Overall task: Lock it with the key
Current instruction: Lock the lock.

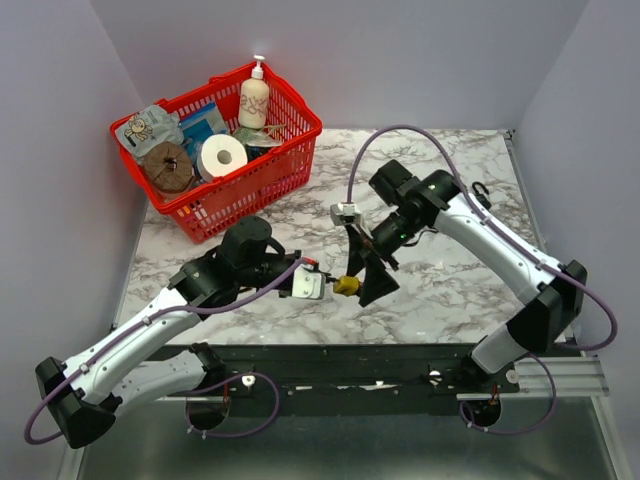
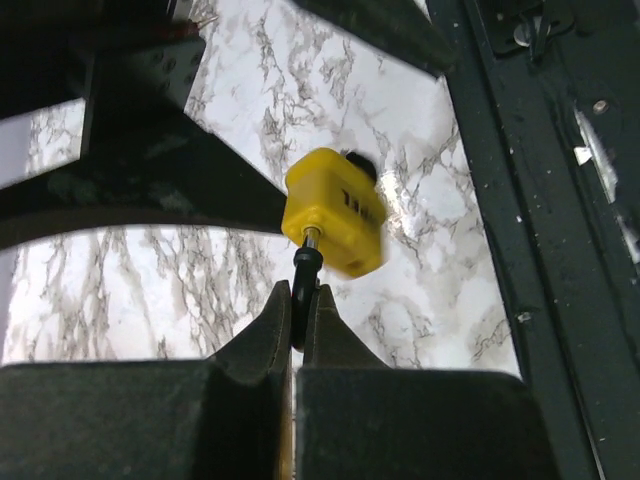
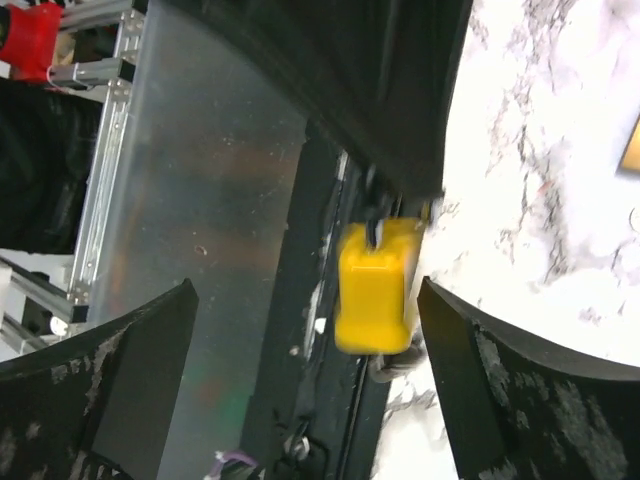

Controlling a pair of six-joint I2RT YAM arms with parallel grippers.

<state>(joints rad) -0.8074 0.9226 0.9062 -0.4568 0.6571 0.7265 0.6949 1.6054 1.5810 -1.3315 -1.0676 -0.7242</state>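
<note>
A yellow padlock (image 1: 346,285) hangs high above the marble table top, between my two grippers. My left gripper (image 1: 322,283) is shut on the black key (image 2: 303,262), whose shaft enters the padlock (image 2: 335,210); its jaws (image 2: 298,290) pinch the key head. My right gripper (image 1: 366,272) is open, with a finger on each side of the padlock (image 3: 378,290) and not touching it. Its gap (image 3: 307,290) is wide and the padlock sits nearer the right finger. A grey shackle (image 3: 395,365) shows under the blurred padlock.
A red basket (image 1: 262,178) with a lotion bottle (image 1: 254,97), a paper roll (image 1: 222,155) and packets stands at the back left. A small black object (image 1: 481,190) lies at the right edge. The black frame rail (image 1: 350,355) runs along the table front.
</note>
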